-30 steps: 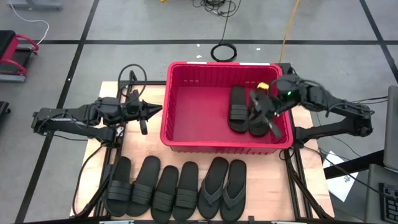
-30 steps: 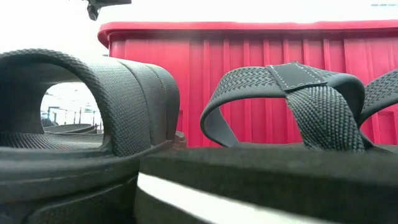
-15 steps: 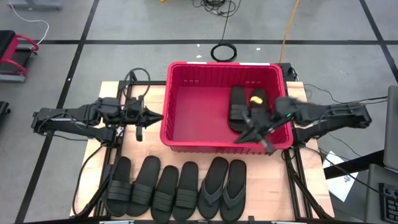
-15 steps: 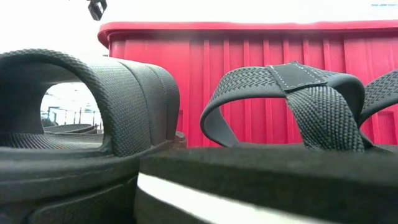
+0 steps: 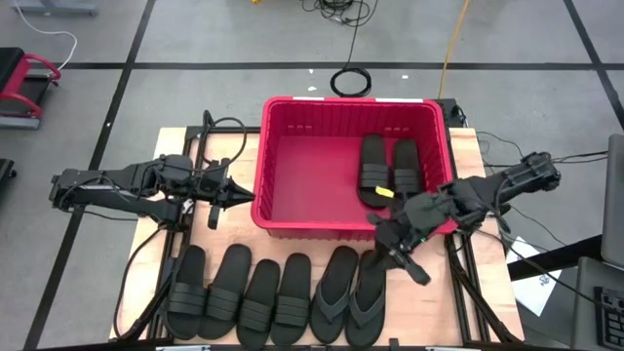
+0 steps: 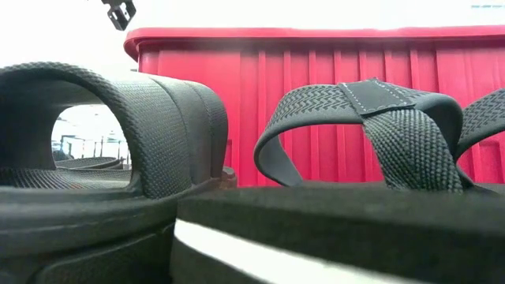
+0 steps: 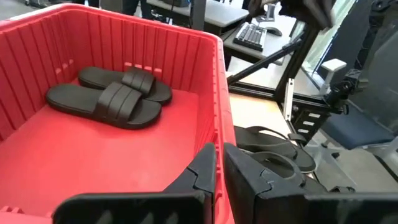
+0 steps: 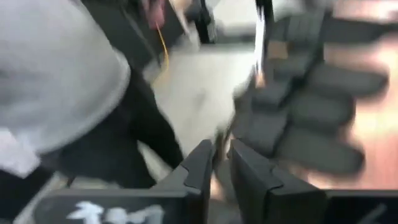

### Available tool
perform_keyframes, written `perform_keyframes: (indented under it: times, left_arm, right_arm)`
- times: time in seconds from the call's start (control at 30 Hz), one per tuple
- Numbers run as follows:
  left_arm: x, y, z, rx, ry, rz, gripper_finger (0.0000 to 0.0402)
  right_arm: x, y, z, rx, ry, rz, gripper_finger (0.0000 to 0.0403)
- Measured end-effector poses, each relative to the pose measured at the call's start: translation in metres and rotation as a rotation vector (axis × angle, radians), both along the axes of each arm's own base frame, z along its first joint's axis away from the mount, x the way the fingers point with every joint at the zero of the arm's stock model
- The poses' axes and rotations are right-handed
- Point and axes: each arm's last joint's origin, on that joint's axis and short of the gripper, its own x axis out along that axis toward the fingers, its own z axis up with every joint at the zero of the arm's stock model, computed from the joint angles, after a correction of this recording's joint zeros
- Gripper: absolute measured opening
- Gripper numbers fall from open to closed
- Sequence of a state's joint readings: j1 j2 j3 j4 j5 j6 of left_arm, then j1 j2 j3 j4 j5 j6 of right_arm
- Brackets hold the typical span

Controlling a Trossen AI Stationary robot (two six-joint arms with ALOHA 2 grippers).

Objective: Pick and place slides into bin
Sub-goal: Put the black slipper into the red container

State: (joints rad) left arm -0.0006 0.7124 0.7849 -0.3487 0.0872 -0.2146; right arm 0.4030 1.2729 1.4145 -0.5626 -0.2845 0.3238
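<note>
The red bin (image 5: 261, 175) stands mid-table. Two black ribbed-strap slides (image 5: 390, 171) lie side by side on its floor at the right; they also show in the left wrist view (image 7: 118, 99). Several more strap slides (image 5: 239, 292) and two flip-flops (image 5: 353, 288) lie in a row along the near edge. My left gripper (image 5: 244, 195) is shut and empty, just outside the bin's left wall. My right gripper (image 5: 402, 252) is slightly open and empty, above the bin's near right corner and the right flip-flop.
The low view shows a slide's strap (image 6: 118, 134) and a flip-flop's thong (image 6: 371, 118) up close, with the bin's ribbed wall (image 6: 316, 87) behind. Bare wood shows left and right of the bin. Cables lie on the floor beyond the table.
My right gripper has left the bin's right half and swept over its near wall toward the near edge, ending above the flip-flops. The second slide now lies uncovered beside the first in the bin. My left gripper has shifted slightly toward the near edge.
</note>
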Motion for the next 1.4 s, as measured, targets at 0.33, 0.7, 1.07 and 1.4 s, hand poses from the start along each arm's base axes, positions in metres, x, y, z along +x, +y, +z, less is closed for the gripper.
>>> perform_keyframes:
  times: [0.33, 0.7, 1.07, 1.4]
  left_arm:
    - [0.001, 0.000, 0.001, -0.034, -0.008, 0.019, 0.0026]
    - [0.002, 0.000, 0.007, -0.114, -0.064, 0.038, 0.0026]
    - [0.002, 0.000, 0.007, -0.152, -0.063, 0.046, 0.0026]
    - [0.002, 0.000, 0.007, -0.151, -0.063, 0.046, 0.0026]
  right_arm:
    - [-0.042, 0.033, -0.027, -0.176, 0.307, 0.175, 0.0118]
    - [-0.046, 0.042, -0.087, -0.294, 0.376, 0.196, 0.0194]
    - [-0.030, 0.053, -0.131, -0.378, 0.045, 0.156, 0.0227]
    - [-0.019, 0.066, -0.173, -0.405, 0.154, 0.186, 0.0229]
